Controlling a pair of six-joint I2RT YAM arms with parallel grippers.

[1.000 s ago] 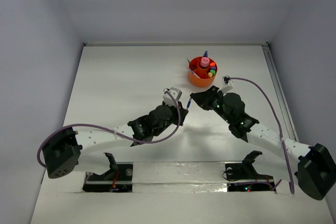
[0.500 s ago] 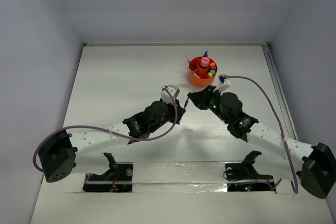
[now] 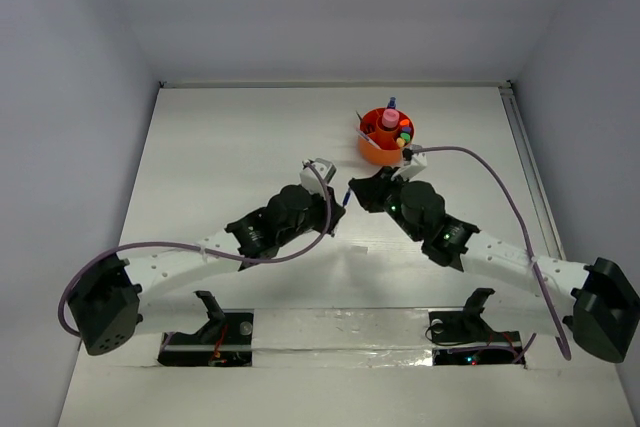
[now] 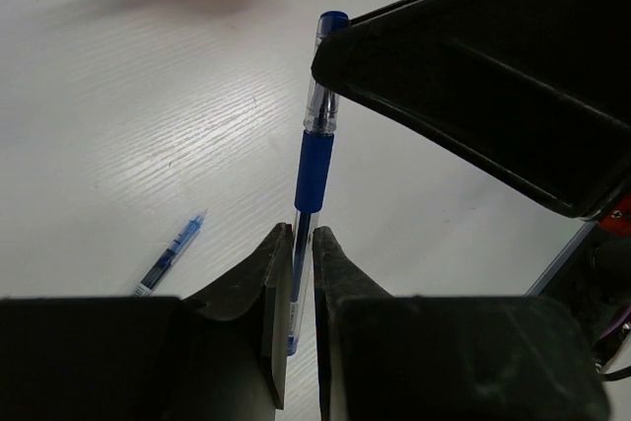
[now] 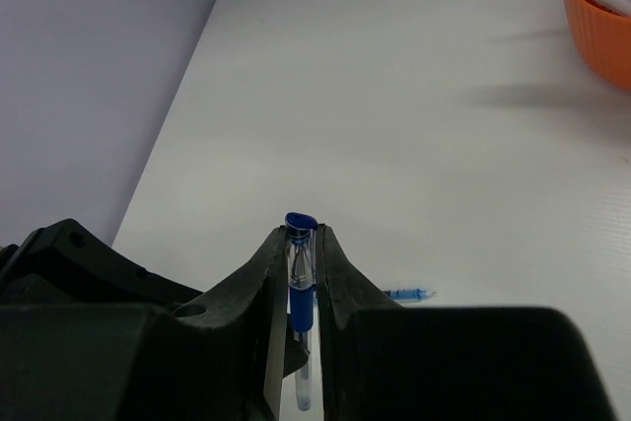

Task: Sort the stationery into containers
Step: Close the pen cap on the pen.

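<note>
The left fingers are shut to a narrow gap on the lower barrel of a blue pen, which is held off the worktop. The right fingers are closed on the same pen just below its cap, so it is gripped at both ends at once. A loose blue pen is seen lying flat on the worktop, near the held one but apart from it.

Compared with one second ago, the point where the two sets of fingers meet has shifted slightly toward the left of the overhead frame. The right arm is stretched further that way and the left arm is drawn back toward the lower left. The orange tub is unmoved.

In the overhead view the arms are laid out as two diagonals rising from the lower corners, and they meet near the centre, just below and left of the tub. The tub stands right of centre in the upper half. A pink tube, coloured highlighter ends and another pen are held in it. The worktop is white and is enclosed by pale grey walls on three sides.
</note>
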